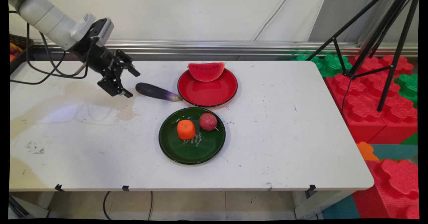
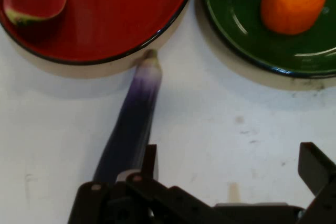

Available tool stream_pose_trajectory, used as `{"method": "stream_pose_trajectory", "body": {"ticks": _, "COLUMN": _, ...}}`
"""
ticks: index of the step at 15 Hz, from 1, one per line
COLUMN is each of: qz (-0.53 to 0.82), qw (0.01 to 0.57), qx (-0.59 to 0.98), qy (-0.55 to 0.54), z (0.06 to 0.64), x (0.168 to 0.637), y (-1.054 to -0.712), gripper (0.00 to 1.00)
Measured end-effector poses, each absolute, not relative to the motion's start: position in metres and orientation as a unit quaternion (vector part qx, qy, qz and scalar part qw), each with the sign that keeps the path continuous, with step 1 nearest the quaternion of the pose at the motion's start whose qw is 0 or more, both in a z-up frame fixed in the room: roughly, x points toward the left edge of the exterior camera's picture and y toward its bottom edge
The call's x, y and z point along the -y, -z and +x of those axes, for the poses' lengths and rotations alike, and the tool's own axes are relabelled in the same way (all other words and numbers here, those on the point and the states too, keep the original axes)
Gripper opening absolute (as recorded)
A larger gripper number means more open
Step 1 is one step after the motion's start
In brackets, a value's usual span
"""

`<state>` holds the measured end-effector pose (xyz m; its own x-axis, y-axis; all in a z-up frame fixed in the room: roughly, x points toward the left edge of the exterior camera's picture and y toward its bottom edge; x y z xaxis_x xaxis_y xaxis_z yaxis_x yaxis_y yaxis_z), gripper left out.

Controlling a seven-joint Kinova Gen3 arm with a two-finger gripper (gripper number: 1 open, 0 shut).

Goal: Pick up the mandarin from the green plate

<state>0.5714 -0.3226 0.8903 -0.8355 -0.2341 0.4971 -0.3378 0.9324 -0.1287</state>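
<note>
The black gripper (image 1: 128, 83) hangs well above the white table (image 1: 287, 140) with its two fingers spread wide and nothing between them; it points toward the blunt dark end of a purple eggplant (image 1: 157, 92), which lies just at its 3 o'clock in the main view, close but not clearly touching. In the hand view the gripper (image 2: 231, 161) shows one finger (image 2: 150, 161) at the eggplant's (image 2: 131, 124) near end and the other well off to the side, over bare table. The eggplant lies flat, its pale stem tip resting against the rim of a red plate (image 1: 214, 95) — the contact shows plainly in the hand view, at the red plate's (image 2: 105, 19) edge. A watermelon slice (image 1: 206, 71) sits at the 12 o'clock rim of that plate. At the red plate's 7 o'clock, just beside it, is a green plate (image 1: 187, 152) holding an orange fruit (image 1: 186, 129) and, at the orange's 2 o'clock, a dark red round fruit (image 1: 208, 121) — the two are near each other but apart.
</note>
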Motion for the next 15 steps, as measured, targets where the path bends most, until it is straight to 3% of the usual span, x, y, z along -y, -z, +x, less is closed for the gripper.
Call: {"method": "stream_pose_trajectory", "body": {"ticks": 15, "qz": 0.155, "qw": 0.285, "qx": 0.944, "qy": -0.068, "z": 0.499, "x": 0.279, "y": -0.869, "gripper": 1.00}}
